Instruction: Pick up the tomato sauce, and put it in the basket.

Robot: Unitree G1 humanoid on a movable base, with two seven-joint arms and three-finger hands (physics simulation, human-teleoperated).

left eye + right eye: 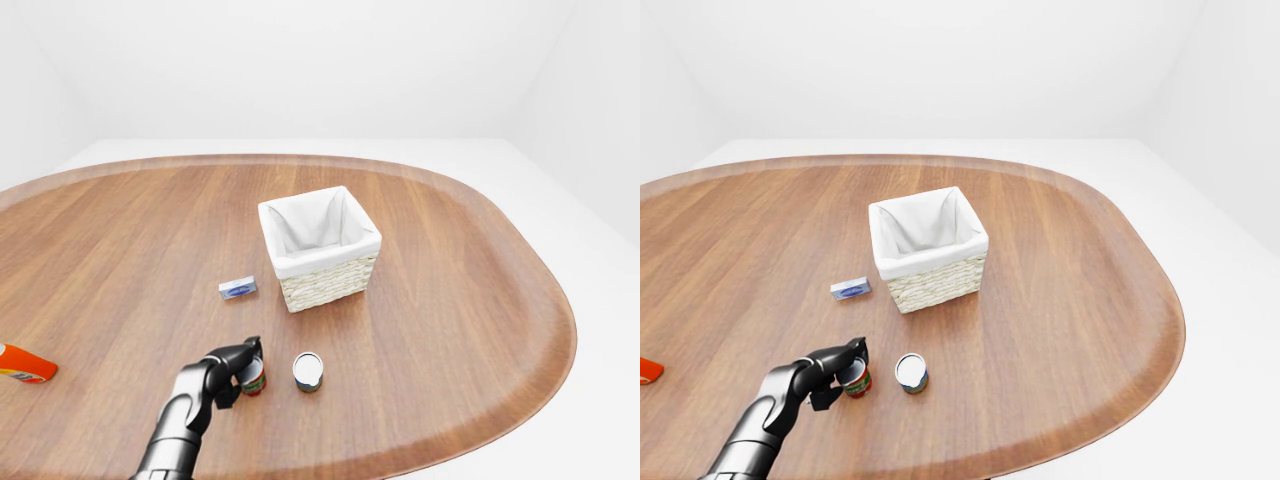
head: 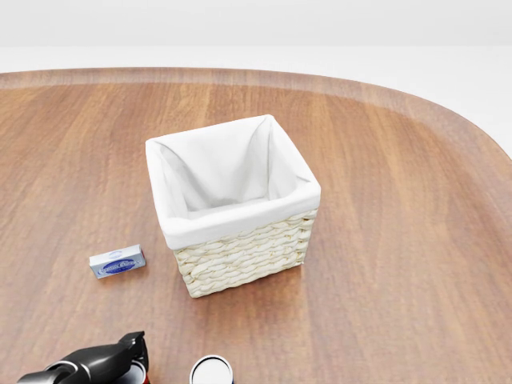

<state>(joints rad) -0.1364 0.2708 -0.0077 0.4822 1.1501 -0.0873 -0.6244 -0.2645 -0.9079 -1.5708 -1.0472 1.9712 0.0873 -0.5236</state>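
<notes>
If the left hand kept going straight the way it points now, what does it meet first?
Probably the tomato sauce can: the left hand is already at it, fingers over its top. Whether they touch is unclear.

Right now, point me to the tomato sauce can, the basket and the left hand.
tomato sauce can (image 1: 856,381), right-eye view, red label side.
basket (image 2: 244,254), head view, woven wall facing the camera.
left hand (image 1: 240,362), left-eye view, black fingers at the can.
</notes>
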